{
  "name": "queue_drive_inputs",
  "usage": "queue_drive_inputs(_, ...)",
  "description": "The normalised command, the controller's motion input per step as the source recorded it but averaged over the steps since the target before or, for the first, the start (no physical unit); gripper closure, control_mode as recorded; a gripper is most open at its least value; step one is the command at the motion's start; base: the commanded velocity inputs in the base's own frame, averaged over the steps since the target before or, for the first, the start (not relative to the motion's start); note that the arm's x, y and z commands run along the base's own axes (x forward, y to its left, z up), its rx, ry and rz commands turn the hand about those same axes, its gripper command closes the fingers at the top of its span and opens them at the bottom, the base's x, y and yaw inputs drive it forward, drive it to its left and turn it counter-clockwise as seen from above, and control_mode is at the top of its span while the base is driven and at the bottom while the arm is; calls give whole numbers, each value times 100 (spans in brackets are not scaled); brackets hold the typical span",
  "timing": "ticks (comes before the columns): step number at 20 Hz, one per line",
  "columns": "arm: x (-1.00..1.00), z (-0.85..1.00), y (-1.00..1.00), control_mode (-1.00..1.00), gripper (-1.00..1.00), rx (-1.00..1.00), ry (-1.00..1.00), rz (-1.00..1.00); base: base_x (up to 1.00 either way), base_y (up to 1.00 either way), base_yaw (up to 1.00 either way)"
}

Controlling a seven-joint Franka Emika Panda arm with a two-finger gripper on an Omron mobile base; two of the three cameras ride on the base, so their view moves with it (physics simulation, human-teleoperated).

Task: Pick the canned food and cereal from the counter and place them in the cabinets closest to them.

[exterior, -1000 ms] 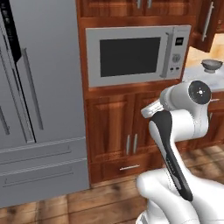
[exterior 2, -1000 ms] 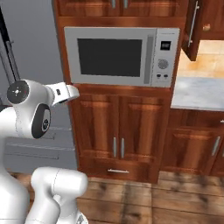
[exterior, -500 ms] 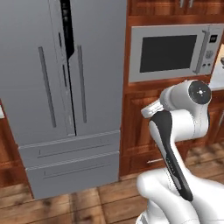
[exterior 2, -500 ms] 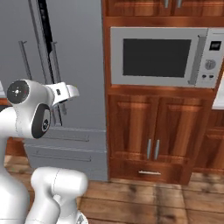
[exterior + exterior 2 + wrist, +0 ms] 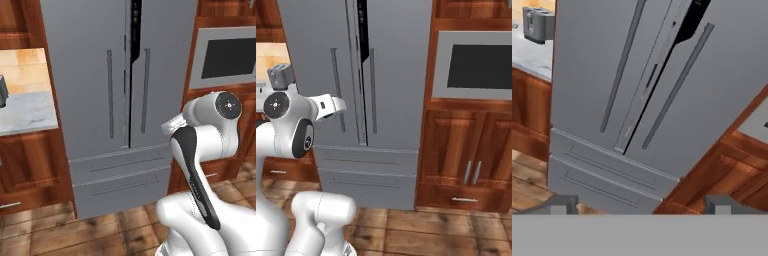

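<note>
The canned food and the cereal are out of view. A strip of the marble counter [image 5: 27,114] reaches in from the left, beside the fridge, and its corner appears again in the hand view as the counter [image 5: 531,56]. My gripper [image 5: 642,205] is open, its two dark fingertips [image 5: 561,204] set wide apart with nothing between them. It faces the fridge's lower doors and drawers. The arm is folded close above the base. A dark wooden cabinet [image 5: 19,22] hangs above the counter at the left.
A tall grey fridge [image 5: 125,90] with two bar handles takes up the middle. A grey toaster [image 5: 537,24] stands on the counter. To the right are a built-in microwave [image 5: 476,65] and wooden cupboard doors [image 5: 466,155]. The floor is wood.
The whole picture has slid right, so the base has moved left. The microwave went to the right edge, the fridge came to the centre, and the counter with the toaster appeared. The arm's pose is unchanged.
</note>
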Motion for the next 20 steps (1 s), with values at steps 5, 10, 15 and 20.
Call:
queue_drive_inputs(5, 0, 0, 0, 100, -100, 0, 0, 0, -28, 90, -5)
queue_drive_inputs(10, 0, 0, 0, 100, -100, 0, 0, 0, -28, 91, -5)
queue_drive_inputs(15, 0, 0, 0, 100, -100, 0, 0, 0, -28, 91, -5)
queue_drive_inputs(20, 0, 0, 0, 100, -100, 0, 0, 0, -27, 93, -5)
